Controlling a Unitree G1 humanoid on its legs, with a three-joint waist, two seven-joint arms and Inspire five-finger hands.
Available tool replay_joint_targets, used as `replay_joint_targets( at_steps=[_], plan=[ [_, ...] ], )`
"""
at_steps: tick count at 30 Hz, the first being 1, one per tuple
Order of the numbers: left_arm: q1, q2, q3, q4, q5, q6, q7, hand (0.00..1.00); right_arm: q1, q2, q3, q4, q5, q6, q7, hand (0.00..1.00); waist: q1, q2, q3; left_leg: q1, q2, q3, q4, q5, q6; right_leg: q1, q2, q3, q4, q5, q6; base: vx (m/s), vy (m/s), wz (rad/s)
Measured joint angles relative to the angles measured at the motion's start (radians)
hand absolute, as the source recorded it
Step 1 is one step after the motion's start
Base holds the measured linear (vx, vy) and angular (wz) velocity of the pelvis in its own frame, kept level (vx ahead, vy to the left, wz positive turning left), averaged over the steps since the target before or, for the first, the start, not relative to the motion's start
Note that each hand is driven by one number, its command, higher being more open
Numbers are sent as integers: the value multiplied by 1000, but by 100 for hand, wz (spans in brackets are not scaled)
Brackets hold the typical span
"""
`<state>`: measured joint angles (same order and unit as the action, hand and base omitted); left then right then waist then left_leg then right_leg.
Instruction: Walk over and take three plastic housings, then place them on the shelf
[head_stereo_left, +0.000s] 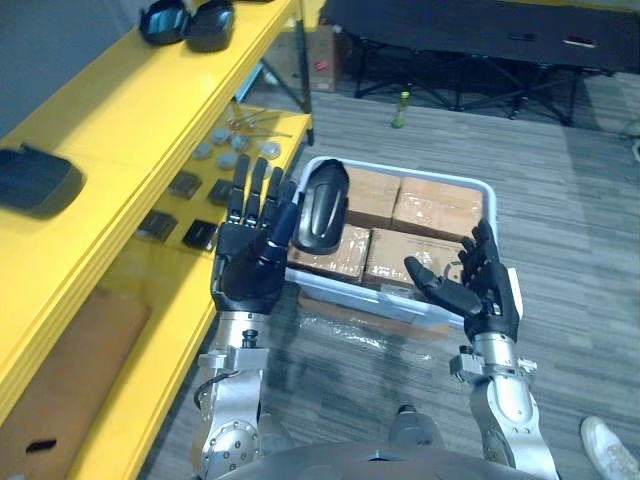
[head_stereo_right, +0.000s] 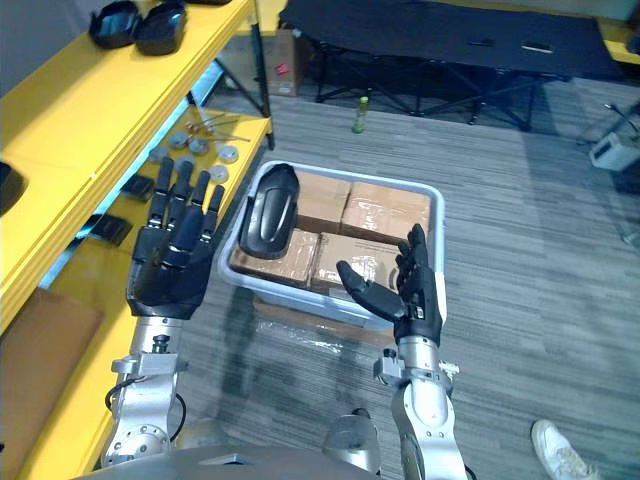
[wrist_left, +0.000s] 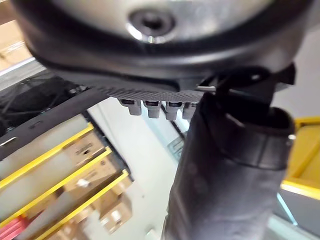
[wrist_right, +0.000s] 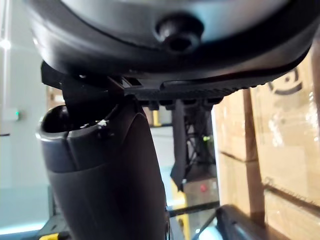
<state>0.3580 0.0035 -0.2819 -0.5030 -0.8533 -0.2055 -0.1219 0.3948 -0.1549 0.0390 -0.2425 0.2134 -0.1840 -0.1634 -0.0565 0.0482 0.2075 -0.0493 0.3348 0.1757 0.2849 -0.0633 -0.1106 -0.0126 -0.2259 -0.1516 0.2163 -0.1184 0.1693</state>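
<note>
A black plastic housing (head_stereo_left: 320, 205) is seen lying on the wrapped boxes (head_stereo_left: 440, 205) at the ten o'clock corner of the white bin (head_stereo_left: 420, 175). It is judged light, rigid and glossy, so apt to slip; a hold across its narrow sides is advised. The left hand (head_stereo_left: 250, 270) is raised at its eight o'clock, clear of it, fingers straight and spread. The right hand (head_stereo_left: 490, 295) is held at four o'clock, likewise spread and empty. Two further housings (head_stereo_left: 210, 25) are seen on the yellow shelf (head_stereo_left: 120, 120) at eleven o'clock.

Housing (head_stereo_left: 320, 205) on boxes (head_stereo_left: 437, 207) in bin (head_stereo_left: 396, 173), shelf (head_stereo_left: 130, 120) left
</note>
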Motion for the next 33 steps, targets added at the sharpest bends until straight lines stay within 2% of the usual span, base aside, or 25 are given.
replay_joint_targets(
  at_steps=[1,2,3,4,5,6,7,9,11,12,14,17,20,24,30,33],
  plan=[
    [-9,3,0,6,4,-7,-8,100,-7,-8,0,-1,-1,0,2,100,-1,6,-4,8,-19,-14,-37,-24,0,-33,-8,21,8,8,13,-36,128,-28],
    [-21,9,3,32,5,-10,-11,100,-18,-8,-4,4,-1,2,-12,100,-1,14,-9,7,-39,-18,-71,-45,-23,-57,-23,28,11,21,32,-46,171,-14],
    [-38,13,6,48,6,-10,-11,100,-27,-6,-3,11,-1,4,-21,100,0,8,-7,9,-53,-20,-83,-49,-40,-63,-35,31,9,29,40,-77,247,-3],
    [-45,17,16,82,29,-11,-9,100,-55,4,6,37,-2,15,-43,100,8,-12,0,11,-80,-16,-86,-45,-63,-69,-60,36,4,50,50,-90,207,-12],
    [-43,26,25,109,68,-11,-6,100,-73,15,17,61,-2,28,-64,100,22,-24,-2,15,-94,-7,-82,-49,-68,-68,-75,34,-11,74,53,-98,232,-21],
    [-40,49,30,134,187,-10,11,100,-96,29,27,102,-2,30,-98,100,39,-32,-3,21,-109,-1,-72,-60,-75,-53,-87,31,-37,105,56,-75,176,-18],
    [-39,64,30,142,251,-8,25,100,-110,38,29,127,-2,32,-114,100,46,-37,-4,21,-117,1,-62,-66,-70,-46,-95,28,-47,118,55,-72,170,-14],
    [-37,113,41,173,483,21,96,100,-194,54,25,255,-2,52,-185,100,79,-44,-3,2,-136,3,-15,-105,-56,-34,-115,14,-82,167,56,-106,152,-12],
    [-37,125,60,213,567,49,119,100,-259,54,12,345,0,69,-224,100,88,-47,-1,-26,-147,-5,18,-124,-49,-33,-125,0,-110,191,59,-122,105,0],
    [-36,133,81,281,619,80,137,100,-314,53,-4,426,2,70,-263,100,103,-48,3,-56,-153,-18,38,-127,-46,-36,-129,-19,-138,214,57,-112,75,9],
    [-39,135,103,380,670,101,146,100,-379,45,-21,494,2,70,-299,100,109,-46,16,-96,-155,-42,62,-122,-54,-40,-129,-45,-156,224,62,-98,34,24],
    [-37,157,98,472,794,112,151,100,-550,-8,-56,612,41,70,-337,100,135,-36,77,-137,-159,-79,87,-118,-57,-44,-126,-67,-167,226,65,-106,2,21],
    [-53,171,59,467,805,111,150,100,-714,-76,-94,711,46,70,-351,100,163,-13,121,-188,-169,-122,95,-100,-56,-65,-126,-94,-167,230,67,-103,-1,27],
    [-96,170,47,462,772,78,158,100,-895,-149,-93,787,45,69,-301,100,188,-2,171,-214,-170,-144,97,-79,-55,-75,-122,-110,-166,240,64,-48,-6,15],
    [-170,159,42,468,701,14,163,100,-1126,-235,-69,957,48,70,-258,100,219,-3,217,-265,-172,-162,118,-73,-55,-109,-120,-118,-164,249,62,-25,2,6],
    [-193,158,19,507,703,4,164,100,-1220,-295,-45,1048,49,70,-240,100,224,2,240,-300,-173,-177,138,-74,-55,-131,-118,-124,-153,250,63,-38,8,7]
  ],
)
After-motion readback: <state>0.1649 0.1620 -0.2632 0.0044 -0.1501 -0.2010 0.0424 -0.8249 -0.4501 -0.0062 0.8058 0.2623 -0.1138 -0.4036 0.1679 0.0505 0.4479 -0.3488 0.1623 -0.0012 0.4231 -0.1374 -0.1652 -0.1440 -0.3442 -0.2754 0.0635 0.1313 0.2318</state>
